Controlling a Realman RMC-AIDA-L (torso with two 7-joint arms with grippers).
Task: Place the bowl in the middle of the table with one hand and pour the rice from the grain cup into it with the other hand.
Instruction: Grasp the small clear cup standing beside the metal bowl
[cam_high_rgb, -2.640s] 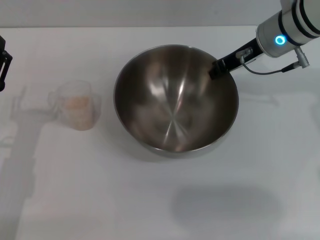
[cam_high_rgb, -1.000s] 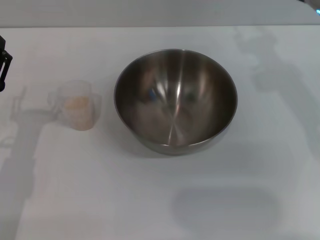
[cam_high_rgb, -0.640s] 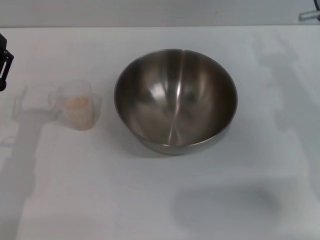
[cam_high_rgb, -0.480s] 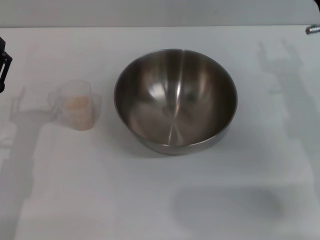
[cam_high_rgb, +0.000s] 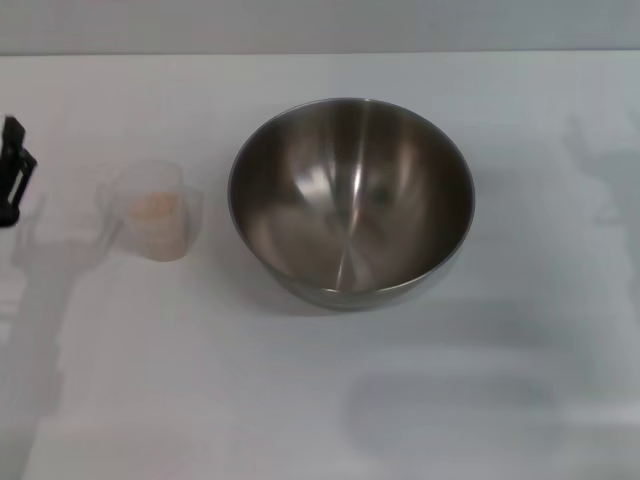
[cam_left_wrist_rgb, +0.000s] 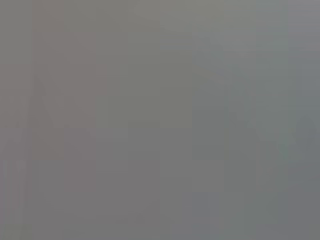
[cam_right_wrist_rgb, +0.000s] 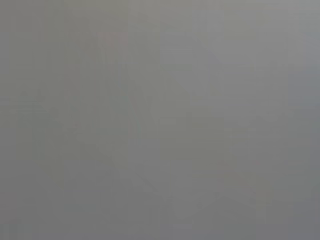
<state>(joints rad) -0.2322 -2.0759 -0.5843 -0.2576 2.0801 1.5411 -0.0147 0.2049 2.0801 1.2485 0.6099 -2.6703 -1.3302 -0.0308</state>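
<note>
The large round stainless-steel bowl (cam_high_rgb: 351, 200) stands upright near the middle of the plain white table (cam_high_rgb: 320, 400) — placing looks finished. The small clear plastic grain cup (cam_high_rgb: 155, 212) stands beside it, apart, the pale beige rice (cam_high_rgb: 153, 206) inside. The left gripper (cam_high_rgb: 14, 170) is moving at the table edge; I cannot tell its fingers. No writing is readable.

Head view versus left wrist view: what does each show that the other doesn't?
Only the head view shows the large shiny stainless-steel bowl mid-table, empty, the small clear plastic grain cup holding pale beige rice apart on the bowl's left, and the left end effector at the white table's left edge. The left wrist view shows only blank grey. They share nothing recognisable.
</note>
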